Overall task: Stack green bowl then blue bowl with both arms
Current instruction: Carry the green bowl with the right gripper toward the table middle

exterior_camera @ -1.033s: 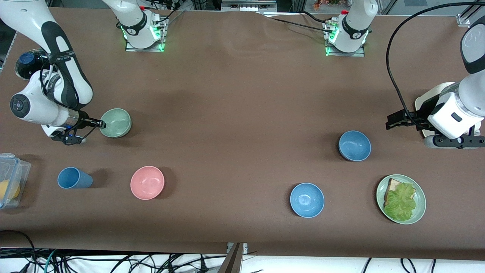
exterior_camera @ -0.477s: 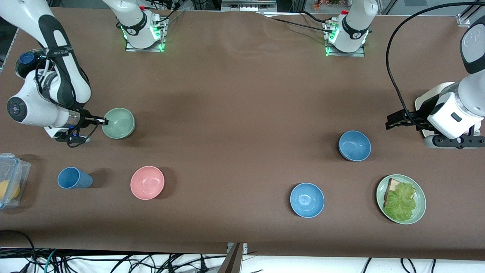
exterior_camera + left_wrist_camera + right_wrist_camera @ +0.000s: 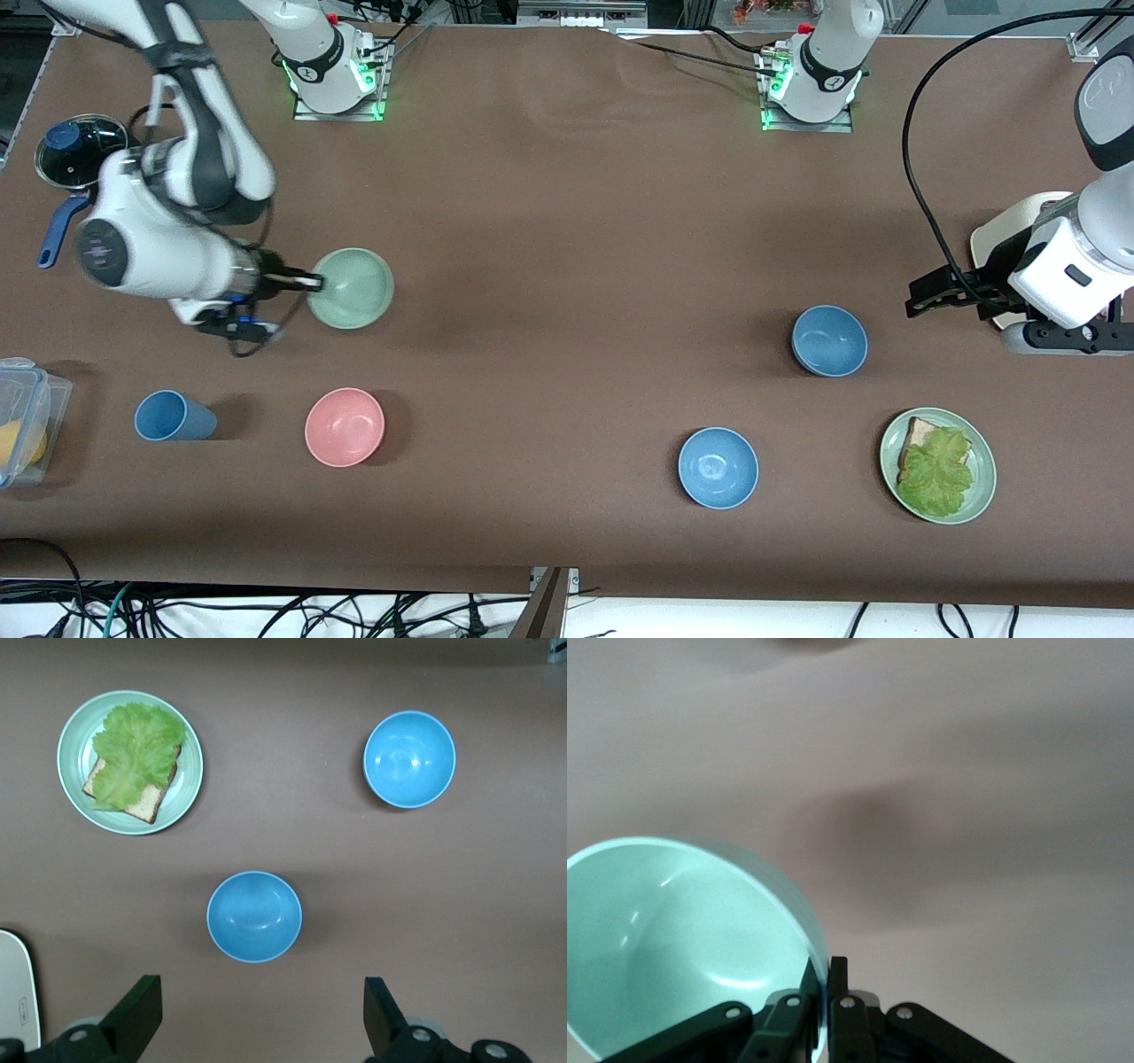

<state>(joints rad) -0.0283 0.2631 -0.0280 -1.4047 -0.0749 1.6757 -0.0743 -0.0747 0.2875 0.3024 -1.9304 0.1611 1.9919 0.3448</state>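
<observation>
My right gripper point(image 3: 312, 283) is shut on the rim of the pale green bowl point(image 3: 354, 289) and holds it above the table toward the right arm's end. In the right wrist view the fingers point(image 3: 838, 979) pinch the bowl's wall point(image 3: 682, 939). The muted steel-blue bowl point(image 3: 829, 340) sits on the table toward the left arm's end. My left gripper point(image 3: 923, 296) hovers open and empty beside it, apart from it. In the left wrist view this bowl point(image 3: 254, 917) lies just ahead of the open left gripper point(image 3: 257, 1019).
A brighter glossy blue bowl point(image 3: 718, 467) and a green plate with toast and lettuce point(image 3: 979, 496) lie nearer the front camera. A pink bowl point(image 3: 345, 426), a blue cup point(image 3: 173, 416) and a clear box point(image 3: 27, 416) are toward the right arm's end. A dark pot point(image 3: 75, 146) is there too.
My right gripper has lifted the green bowl and carried it toward the table's middle. The left gripper has barely shifted.
</observation>
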